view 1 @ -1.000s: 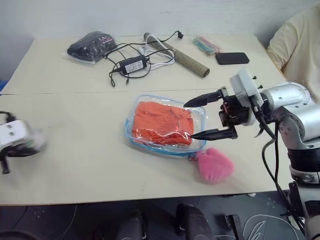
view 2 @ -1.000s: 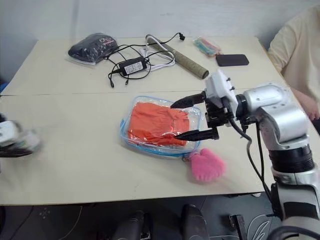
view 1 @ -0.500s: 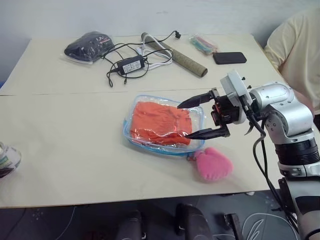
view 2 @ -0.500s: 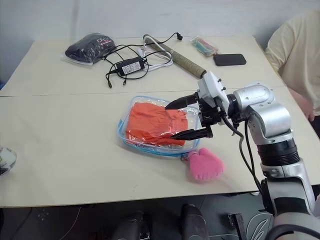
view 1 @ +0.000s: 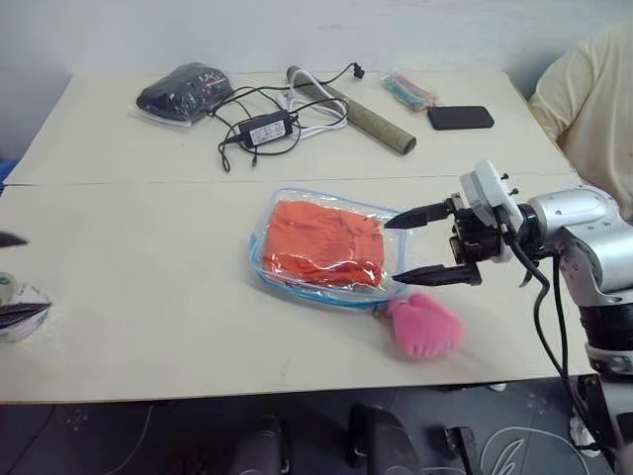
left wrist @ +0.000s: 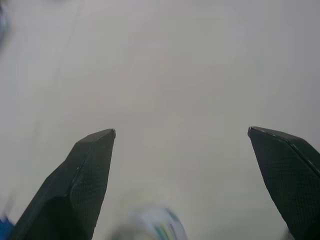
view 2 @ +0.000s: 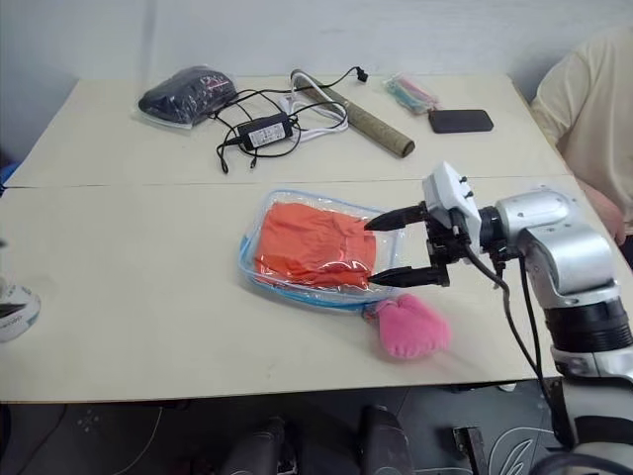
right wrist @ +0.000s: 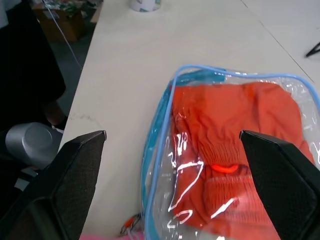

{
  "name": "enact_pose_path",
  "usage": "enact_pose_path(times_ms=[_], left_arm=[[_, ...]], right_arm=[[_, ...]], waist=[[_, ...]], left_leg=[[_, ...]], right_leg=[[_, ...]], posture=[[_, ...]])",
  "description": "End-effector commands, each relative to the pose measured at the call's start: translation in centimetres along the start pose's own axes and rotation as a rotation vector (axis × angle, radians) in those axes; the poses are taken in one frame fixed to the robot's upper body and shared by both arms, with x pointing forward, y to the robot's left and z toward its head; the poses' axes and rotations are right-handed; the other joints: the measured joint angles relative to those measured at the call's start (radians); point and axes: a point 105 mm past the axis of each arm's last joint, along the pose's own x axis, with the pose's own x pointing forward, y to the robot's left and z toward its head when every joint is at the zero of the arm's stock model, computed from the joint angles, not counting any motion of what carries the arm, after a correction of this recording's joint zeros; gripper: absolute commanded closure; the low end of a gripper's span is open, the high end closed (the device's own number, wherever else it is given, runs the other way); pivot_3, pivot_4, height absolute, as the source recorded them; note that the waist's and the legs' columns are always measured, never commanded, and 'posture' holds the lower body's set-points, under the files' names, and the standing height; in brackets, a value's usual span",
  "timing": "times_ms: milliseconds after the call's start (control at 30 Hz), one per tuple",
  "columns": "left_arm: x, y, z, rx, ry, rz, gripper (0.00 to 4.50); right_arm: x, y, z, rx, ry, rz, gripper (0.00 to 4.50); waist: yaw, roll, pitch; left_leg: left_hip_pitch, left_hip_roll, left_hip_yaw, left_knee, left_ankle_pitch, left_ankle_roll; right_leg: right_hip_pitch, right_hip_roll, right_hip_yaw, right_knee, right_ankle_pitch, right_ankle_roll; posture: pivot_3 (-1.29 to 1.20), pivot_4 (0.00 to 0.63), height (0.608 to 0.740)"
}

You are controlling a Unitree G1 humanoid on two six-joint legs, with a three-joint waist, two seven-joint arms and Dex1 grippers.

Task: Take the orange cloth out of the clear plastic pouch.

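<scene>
black fingers: my right gripper [view 1: 417, 245] has two tapered ones spread wide, empty, tips hovering at the near-right edge of the clear plastic pouch [view 1: 326, 247]; i can't tell whether the lower tip touches the plastic.
left gripper: [left wrist: 182, 132] in its wrist view i see two dark textured fingers wide apart over bare tabletop, nothing between them; at the far left edge of my head view it is cut off and blurred.
hard to make out: a small white round thing [view 1: 18, 307] at the left table edge, smeared, with some print i can't read.
orange cloth: [view 1: 324, 243] one piece, folded and wrinkled, inside the pouch, seen through glare on the plastic.
pouch: one, soft and transparent, rounded corners, light-blue zipper edging, lying flat near the middle of the table [view 1: 148, 267].
pink plush heart: [view 1: 425, 325] one, fuzzy, just beside the pouch's near corner; the chain link is too small for me to follow.
far side, counted: one dark bundle [view 1: 183, 91] in clear wrap, one black adapter [view 1: 264, 129] with tangled cables, one speckled tube [view 1: 368, 120], one small packet of coloured strips [view 1: 408, 89], one black phone [view 1: 461, 117].
table: two pale tops butted along a seam.
person: a cream sleeve [view 1: 588, 109] at the right, cut off.
</scene>
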Motion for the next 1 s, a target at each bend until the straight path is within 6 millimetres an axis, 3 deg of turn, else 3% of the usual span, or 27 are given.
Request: enact_pose_path(times_ms=[33, 167, 300, 400, 500, 667, 800, 1000], left_arm=[[5.2, -1.0, 3.6, 0.192, -0.105, -0.109, 0.02], [11.2, -2.1, 7.3, 0.33, -0.3, -0.232, 0.02], [15.7, -2.2, 8.8, 0.403, -0.366, -0.292, 0.02], [18.0, -3.0, 9.1, 0.426, -0.387, -0.375, 0.02], [20.6, -2.3, 8.1, 0.513, -0.329, -0.355, 0.02], [22.2, -2.0, 8.1, 0.5, -0.36, -0.368, 0.02], [22.9, -1.1, 9.2, 0.488, -0.404, -0.322, 0.96], [22.5, -2.4, 9.0, 0.436, -0.427, -0.349, 2.86]], right_arm=[[-1.3, 0.4, 0.9, -0.025, 0.002, -0.055, 0.0], [-3.0, 1.0, 0.6, 0.009, 0.021, -0.117, 0.0], [-3.8, 1.7, 0.5, 0.02, 0.031, -0.167, 0.0], [-3.8, 2.1, 0.5, 0.025, 0.033, -0.202, 0.0], [-3.7, 2.6, 0.6, 0.025, 0.03, -0.221, 0.0], [-3.9, 3.0, 1.0, 0.027, 0.025, -0.247, 0.0], [-3.8, 3.2, 1.1, 0.027, 0.025, -0.257, 0.0], [-3.6, 3.2, 1.1, 0.026, 0.029, -0.253, 0.0]], waist=[[0.001, 0.001, 0.0], [0.011, 0.003, 0.0], [0.018, 0.001, 0.0], [0.021, 0.001, -0.001], [0.026, 0.001, 0.0], [0.028, 0.0, -0.001], [0.034, 0.0, -0.001], [0.04, 0.0, -0.001]], left_leg=[[0.0, 0.0, -0.001, 0.0, 0.0, 0.0], [-0.001, -0.005, 0.002, 0.001, 0.0, 0.0], [-0.001, -0.004, 0.005, 0.003, 0.0, 0.0], [-0.001, -0.003, 0.005, 0.003, 0.0, 0.0], [-0.001, -0.002, 0.005, 0.003, 0.0, 0.0], [-0.002, -0.002, 0.004, 0.004, 0.0, 0.0], [-0.002, -0.002, 0.002, 0.006, 0.0, 0.0], [-0.003, -0.002, 0.002, 0.007, 0.0, 0.0]], right_leg=[[0.0, 0.0, 0.001, 0.001, 0.0, 0.0], [-0.001, 0.001, 0.001, 0.001, 0.0, 0.0], [-0.001, 0.004, 0.001, 0.002, 0.001, -0.001], [-0.001, 0.006, 0.001, 0.001, 0.001, -0.001], [-0.001, 0.006, 0.001, 0.001, 0.001, -0.001], [-0.001, 0.005, 0.001, 0.0, 0.001, -0.001], [0.0, 0.005, -0.001, 0.0, 0.002, -0.001], [0.0, 0.005, -0.001, 0.0, 0.002, -0.001]], posture=[[0.0, 0.15, 0.74], [0.0, 0.15, 0.74], [0.0, 0.15, 0.74], [0.0, 0.15, 0.74], [0.0, 0.15, 0.74], [0.0, 0.15, 0.74], [0.0, 0.15, 0.74], [0.0, 0.15, 0.74]])
